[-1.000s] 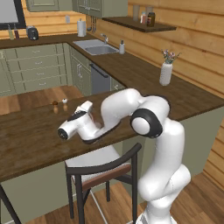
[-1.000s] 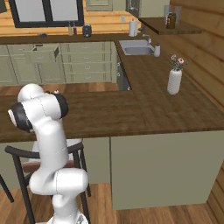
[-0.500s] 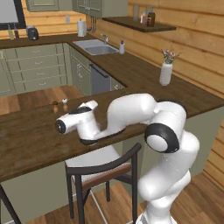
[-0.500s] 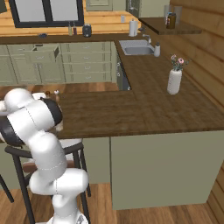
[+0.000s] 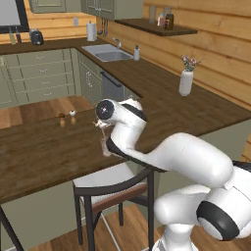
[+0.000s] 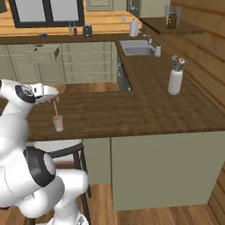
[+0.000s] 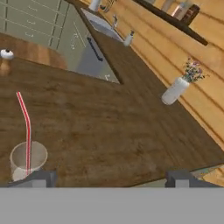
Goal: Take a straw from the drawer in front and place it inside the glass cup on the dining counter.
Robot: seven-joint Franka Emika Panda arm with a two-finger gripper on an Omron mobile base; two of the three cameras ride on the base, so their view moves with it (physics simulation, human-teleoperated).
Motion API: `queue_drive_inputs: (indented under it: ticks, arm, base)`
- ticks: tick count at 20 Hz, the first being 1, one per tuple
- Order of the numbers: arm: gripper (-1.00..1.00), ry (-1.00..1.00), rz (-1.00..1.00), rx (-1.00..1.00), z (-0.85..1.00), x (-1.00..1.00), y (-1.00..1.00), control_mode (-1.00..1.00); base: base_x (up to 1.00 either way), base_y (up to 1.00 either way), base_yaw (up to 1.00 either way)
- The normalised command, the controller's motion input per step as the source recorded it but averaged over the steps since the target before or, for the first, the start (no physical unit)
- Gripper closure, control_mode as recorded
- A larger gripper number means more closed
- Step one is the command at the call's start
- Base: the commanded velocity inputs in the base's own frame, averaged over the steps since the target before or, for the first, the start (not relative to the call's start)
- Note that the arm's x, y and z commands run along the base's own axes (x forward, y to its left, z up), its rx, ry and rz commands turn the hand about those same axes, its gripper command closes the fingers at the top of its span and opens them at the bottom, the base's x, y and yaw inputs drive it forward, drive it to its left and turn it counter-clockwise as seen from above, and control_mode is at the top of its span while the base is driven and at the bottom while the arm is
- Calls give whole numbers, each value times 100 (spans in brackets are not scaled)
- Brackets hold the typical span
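one thin pale red-pink straw [image 7: 27, 131] stands tilted inside the small clear glass cup [image 7: 28, 161], its lower end on the cup's bottom and its upper part leaning on the rim and sticking up well above it. the cup sits on the long dark brown wood-plank dining counter [image 6: 132, 112], near the counter's front edge and above the dark-framed chair [image 5: 115, 188] with a pale seat. the two-finger gripper [image 7: 107, 178] shows its dark tips spread wide apart in the hand view with nothing between them, so it holds nothing; the cup lies just beside one tip, off to the side and not between the fingers. in the right base view the hand hangs close above the straw's top end. judging from this, the placing looks done and what remains is getting clear. the risk is the closeness: if the hand swings sideways or drops, a finger could catch the protruding straw and lever it out, or tip the light cup toward the edge. lifting straight away from the cup first would avoid that. the white vase with flowers [image 6: 175, 81] stands well apart, and the sage-green drawer [image 6: 41, 55] is open across the kitchen.
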Motion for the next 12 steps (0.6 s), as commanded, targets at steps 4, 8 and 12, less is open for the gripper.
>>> queue_drive_inputs:
  ticks: [4,8,12]
  arm:
    - [-100,29,0,39,63,-19,-93,-100]
    - [-100,37,0,32,19,-28,-74,-100]
    - [-100,36,0,20,0,-48,-44,-100]
  base:
    - [0,0,0]
    - [0,0,0]
    - [0,0,0]
